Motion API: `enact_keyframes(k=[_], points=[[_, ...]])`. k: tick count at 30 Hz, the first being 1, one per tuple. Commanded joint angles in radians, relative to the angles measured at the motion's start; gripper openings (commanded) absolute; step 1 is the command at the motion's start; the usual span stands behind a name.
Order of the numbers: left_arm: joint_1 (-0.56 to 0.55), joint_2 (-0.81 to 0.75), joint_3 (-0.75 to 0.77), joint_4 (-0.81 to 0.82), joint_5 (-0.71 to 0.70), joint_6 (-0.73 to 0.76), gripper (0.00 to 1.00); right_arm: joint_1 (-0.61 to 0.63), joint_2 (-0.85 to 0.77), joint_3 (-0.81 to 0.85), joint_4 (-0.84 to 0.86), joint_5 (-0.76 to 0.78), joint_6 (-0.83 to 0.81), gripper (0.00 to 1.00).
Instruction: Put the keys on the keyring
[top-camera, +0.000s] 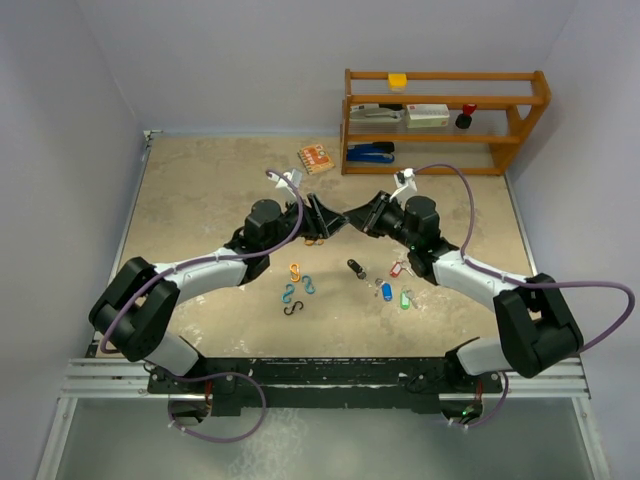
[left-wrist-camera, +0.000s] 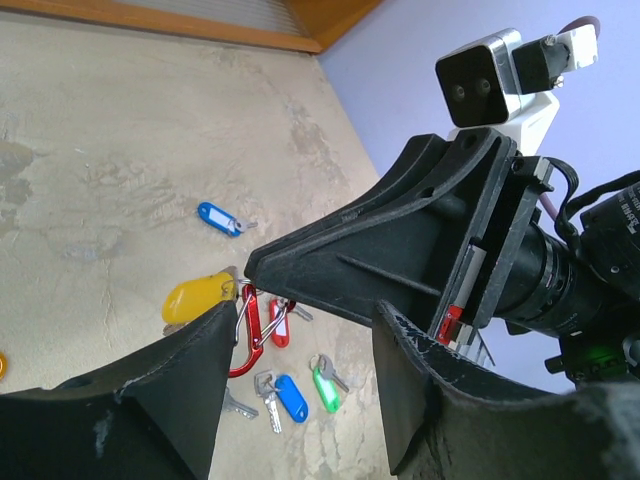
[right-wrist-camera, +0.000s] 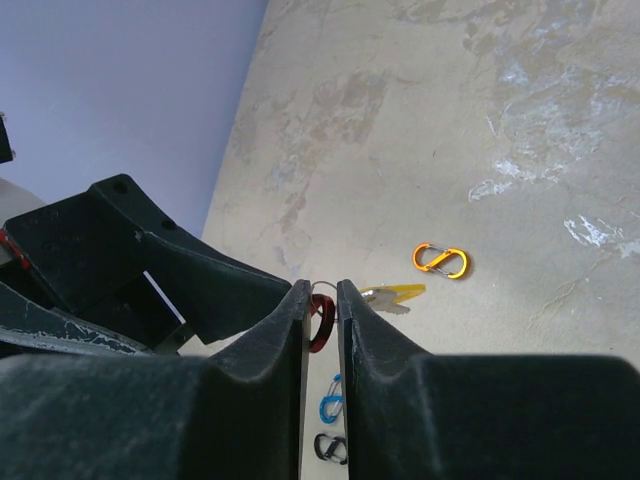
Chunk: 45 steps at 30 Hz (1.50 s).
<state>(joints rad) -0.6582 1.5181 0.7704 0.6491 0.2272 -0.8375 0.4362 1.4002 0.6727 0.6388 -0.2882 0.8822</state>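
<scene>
In the middle of the top view, both arm tips close together over the beige speckled table (top-camera: 200, 200), to work on one tiny thing from two sides. In the right wrist view, right black pincer (right-wrist-camera: 320, 290) with fingers almost pressed together, seemingly pinching the red metal snap-hook keyring. Looks meant to steer it onto the small silver ring of the yellow-tagged metal key just by the tips. Cannot tell if ring and hook are joined yet. Left black pincer (left-wrist-camera: 305, 325) spread wide, pinching nothing, the hook right beside the finger at the lower left of the left wrist view, maybe ready to steady it. Right of centre in the top view, other small tagged keys (top-camera: 387, 291), loose, not yet on the hook. Left of them, coloured S-shaped clips (top-camera: 295, 271), not part of the job.
</scene>
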Motion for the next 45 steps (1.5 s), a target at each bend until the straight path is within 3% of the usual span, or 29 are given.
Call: enact_keyframes(k=[1, 12, 17, 26, 37, 45], points=[[-0.006, -0.035, 0.005, 0.063, -0.003, 0.012, 0.54, -0.006, -0.014, -0.002, 0.060, -0.037, 0.012, 0.18], [-0.006, -0.012, 0.000, 0.036, -0.048, 0.042, 0.54, -0.015, -0.046, -0.011, 0.053, -0.005, 0.010, 0.00], [-0.005, -0.060, -0.033, -0.001, -0.143, 0.069, 0.55, -0.028, -0.078, -0.019, 0.004, 0.038, -0.019, 0.00], [-0.004, -0.182, -0.159, 0.152, -0.282, 0.022, 0.56, -0.057, -0.107, -0.047, -0.016, 0.058, -0.031, 0.00], [-0.004, -0.191, -0.155, -0.020, -0.381, 0.024, 0.55, -0.060, -0.066, 0.052, -0.162, 0.184, -0.219, 0.00], [-0.004, -0.201, -0.205, -0.044, -0.405, 0.002, 0.54, -0.063, 0.049, 0.156, -0.214, 0.297, -0.327, 0.00]])
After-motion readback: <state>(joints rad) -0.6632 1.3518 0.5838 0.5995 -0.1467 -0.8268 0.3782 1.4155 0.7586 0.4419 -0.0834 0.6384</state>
